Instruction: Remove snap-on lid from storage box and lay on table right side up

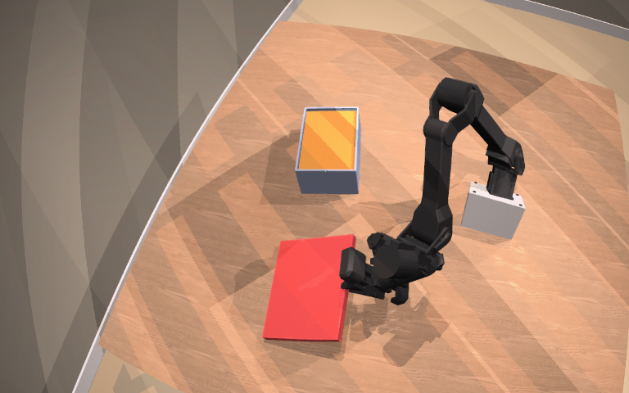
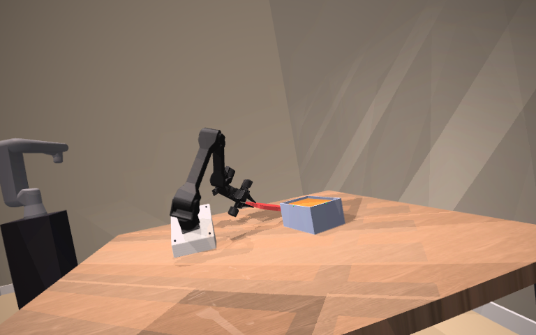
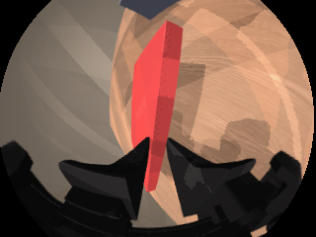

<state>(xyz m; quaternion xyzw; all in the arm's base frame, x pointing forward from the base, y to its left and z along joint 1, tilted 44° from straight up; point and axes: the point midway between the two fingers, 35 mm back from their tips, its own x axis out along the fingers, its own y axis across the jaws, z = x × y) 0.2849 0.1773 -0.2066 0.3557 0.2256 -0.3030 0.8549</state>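
My gripper [image 1: 344, 282] [image 2: 254, 203] [image 3: 158, 140] is shut on one long edge of the red lid [image 1: 308, 291] [image 2: 269, 206] [image 3: 148, 94], with one finger above and one below. The lid is a little above the table and nearly level, slightly tilted, its smooth broad face up. Its shadow shows beneath it. The far part of the lid is hidden behind the box in the exterior view. The blue-grey storage box [image 1: 329, 182] [image 2: 298, 216] [image 3: 149, 8] stands upright and open, apart from the lid, with an orange surface inside.
The arm's white base [image 1: 492, 215] [image 2: 193, 249] stands on the wooden table [image 1: 417, 361] [image 2: 257, 300] [image 3: 237, 94]. The table's edge runs beyond the box and the lid. Another grey arm [image 2: 15, 174] on a dark pedestal [image 2: 41, 252] stands beyond the table.
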